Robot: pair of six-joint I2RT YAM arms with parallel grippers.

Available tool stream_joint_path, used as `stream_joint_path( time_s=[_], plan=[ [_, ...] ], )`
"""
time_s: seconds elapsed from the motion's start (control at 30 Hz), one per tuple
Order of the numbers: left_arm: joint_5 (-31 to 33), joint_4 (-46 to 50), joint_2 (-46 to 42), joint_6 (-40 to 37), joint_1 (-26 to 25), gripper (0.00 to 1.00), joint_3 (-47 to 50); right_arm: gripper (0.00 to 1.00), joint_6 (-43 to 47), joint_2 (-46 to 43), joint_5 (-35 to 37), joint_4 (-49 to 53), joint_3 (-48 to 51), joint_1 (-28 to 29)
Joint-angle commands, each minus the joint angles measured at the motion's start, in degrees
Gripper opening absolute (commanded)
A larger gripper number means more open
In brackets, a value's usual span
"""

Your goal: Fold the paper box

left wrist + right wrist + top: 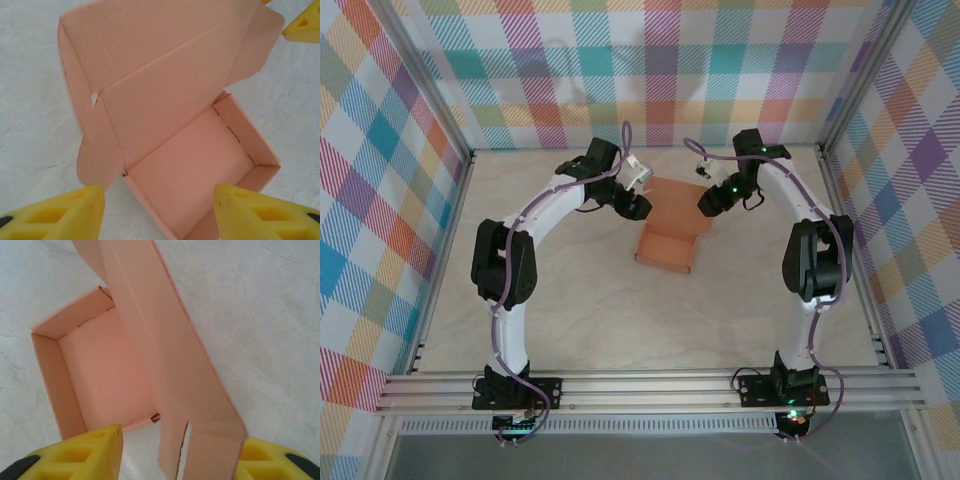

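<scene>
The table (590,320) is a pale cream surface with faint marbled veining, and aluminium rails (650,385) cross its near edge. A salmon-orange paper box (667,245) sits on it toward the far middle. Its shallow tray rests flat and open upward, its unfolded lid panel on the far side

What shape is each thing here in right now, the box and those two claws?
paper box: tray walls folded up, lid open, not yet closed.
left gripper: open, holding nothing, high by the lid's left edge.
right gripper: open, the lid's edge between its jaws.
</scene>
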State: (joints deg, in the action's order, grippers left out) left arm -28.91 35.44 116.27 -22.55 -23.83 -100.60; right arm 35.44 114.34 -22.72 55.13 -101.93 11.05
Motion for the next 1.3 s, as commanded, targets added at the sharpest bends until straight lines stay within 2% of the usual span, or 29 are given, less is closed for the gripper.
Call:
stream_joint_path(
  time_s=[0.0,0.17,0.57,0.83,1.03,1.27],
  plan=[
    [-0.38,2.17,1.28,-0.38,0.63,0.58,-2.15,0.44,1.39,0.71,-0.35,0.94,-1.88,0.03],
    [-0.72,1.44,1.16,-0.40,0.68,0.58,-1.98,0.45,0.97,-2.57,-4.13,-0.49,-0.52,0.07],
    [-1.57,-2.99,-1.90,1.40,1.77,0.61,1.63,0.42,-1.08,-0.61,3.79,0.99,0.33,0.02],
    [-1.59,-3.98,-1.82,2.15,1.77,0.60,2.16,0.39,-1.25,-0.11,4.16,1.28,0.82,0.07],
    [-1.50,-4.12,-2.27,2.09,1.80,0.61,2.77,0.32,-0.67,0.79,3.57,2.41,0.00,0.03],
    [-1.45,-4.30,-2.10,2.23,1.77,0.61,2.74,0.34,1.29,0.18,2.16,4.19,0.72,0.29]
  ],
)
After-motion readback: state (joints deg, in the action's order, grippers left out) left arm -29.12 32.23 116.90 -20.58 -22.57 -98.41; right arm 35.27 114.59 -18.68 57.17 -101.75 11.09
